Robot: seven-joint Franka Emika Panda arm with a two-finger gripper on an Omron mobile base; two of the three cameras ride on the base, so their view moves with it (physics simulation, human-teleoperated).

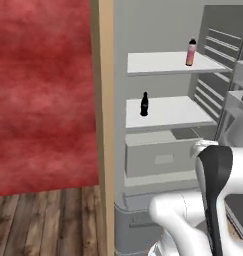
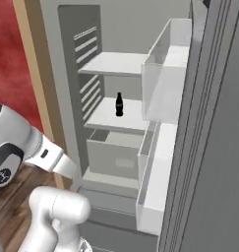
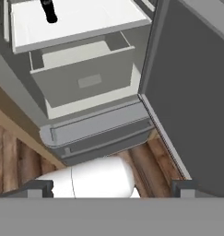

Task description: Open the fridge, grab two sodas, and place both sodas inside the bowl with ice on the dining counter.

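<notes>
White fridge shelves (image 1: pixel 168 112) hold both sodas (image 1: pixel 144 104) upright (caps up).

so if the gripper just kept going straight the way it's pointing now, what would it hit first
Probably the fridge's bottom drawer, the rounded grey front that sits at the centre of the hand view, just below the open inner bin. Depth is unclear, so it might meet the wood floor first.

You have the fridge (image 1: pixel 163 150) standing open ahead of you, its door (image 2: pixel 209 147) swung out to your right. Inside, one soda (image 1: pixel 191 52) stands on the upper shelf (image 1: pixel 168 63), toward its right end. The other soda (image 1: pixel 144 104) stands on the shelf below (image 1: pixel 168 112), near its left edge. Under that shelf sits a drawer (image 1: pixel 160 157), and the bottom drawer (image 3: pixel 99 131) lies lowest, just above the floor (image 1: pixel 43 220).
</notes>
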